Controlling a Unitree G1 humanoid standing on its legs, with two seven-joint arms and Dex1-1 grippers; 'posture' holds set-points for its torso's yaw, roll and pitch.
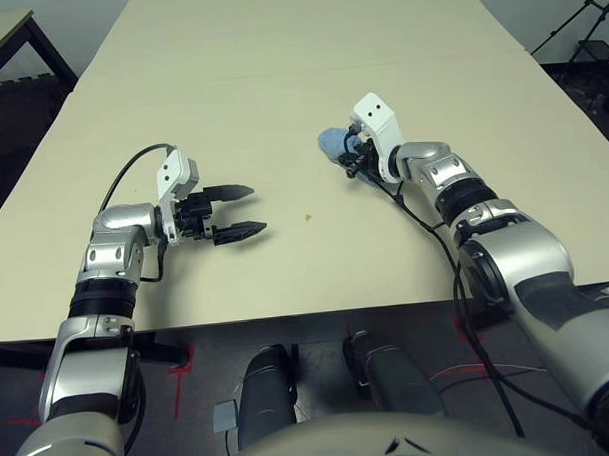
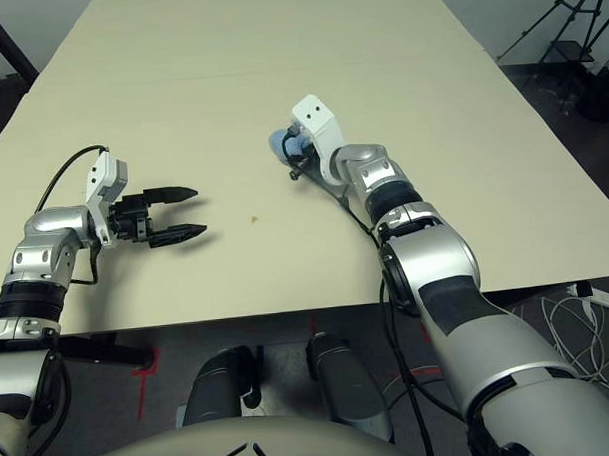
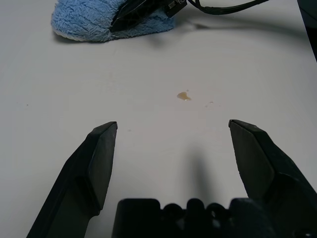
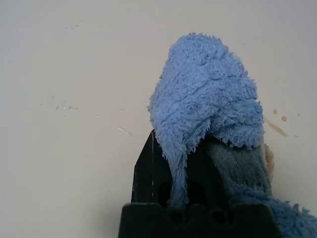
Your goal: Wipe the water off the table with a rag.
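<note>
On the cream counter (image 1: 280, 109), a small amber drop of water (image 1: 307, 218) lies between the left gripper (image 1: 246, 211), fingers spread, and the right gripper (image 1: 354, 156) clamping the blue rag (image 1: 334, 143).

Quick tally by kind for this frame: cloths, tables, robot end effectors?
Rag: 1
Table: 1, plus a corner of another table
End effectors: 2, left end effector and right end effector
Total: 5
</note>
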